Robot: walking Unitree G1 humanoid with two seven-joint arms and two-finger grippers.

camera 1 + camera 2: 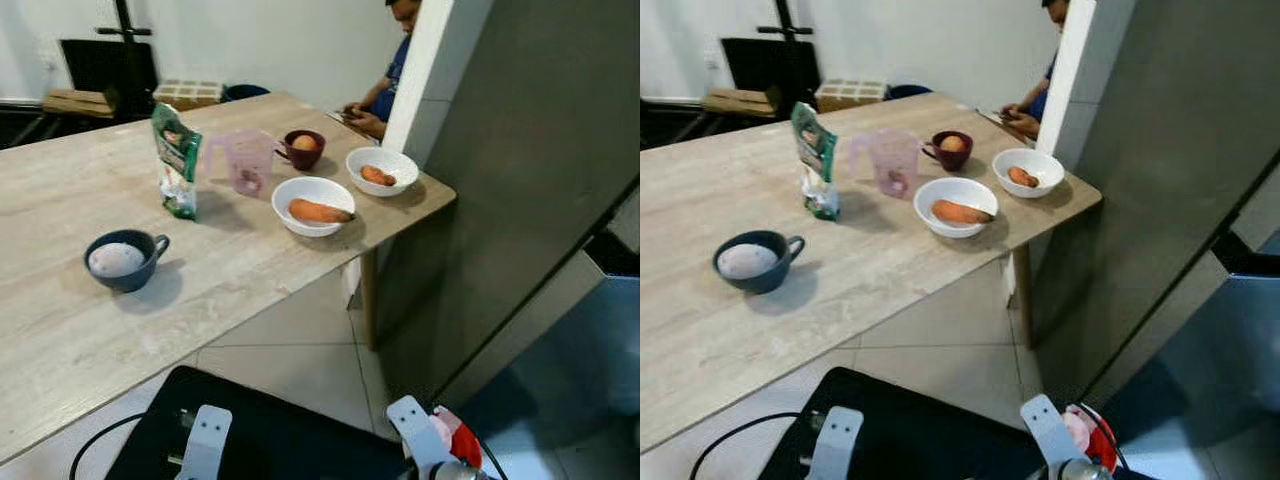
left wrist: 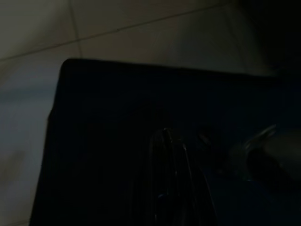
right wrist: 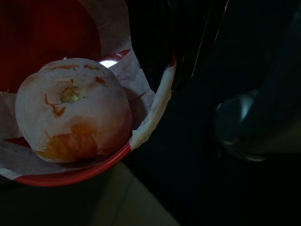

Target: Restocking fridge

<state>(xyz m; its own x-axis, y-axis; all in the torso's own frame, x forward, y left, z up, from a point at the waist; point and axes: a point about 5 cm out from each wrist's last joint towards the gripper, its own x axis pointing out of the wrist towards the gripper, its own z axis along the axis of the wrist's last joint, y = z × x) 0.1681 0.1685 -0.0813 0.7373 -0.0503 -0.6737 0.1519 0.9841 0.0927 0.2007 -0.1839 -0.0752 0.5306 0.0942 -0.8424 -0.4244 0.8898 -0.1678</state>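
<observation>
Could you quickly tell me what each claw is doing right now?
Left claw: idle; open or shut cannot be told.
Right claw: shut on the red bowl.

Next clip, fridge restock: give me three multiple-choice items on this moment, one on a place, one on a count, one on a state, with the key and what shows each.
1. Where does the green snack bag stand?
A. on the wooden table
B. on the floor
C. inside a bowl

2. How many white bowls hold a carrot?
A. one
B. two
C. four

3. What is the right gripper doing?
A. hanging empty
B. holding a jug
C. holding a red bowl by its rim

Key: 1 A, the bag stands upright on the tabletop beside the pink jug. 2 B, the near white bowl and the far white bowl each hold one. 3 C, black fingers pinch the rim, a pale round fruit inside.
</observation>
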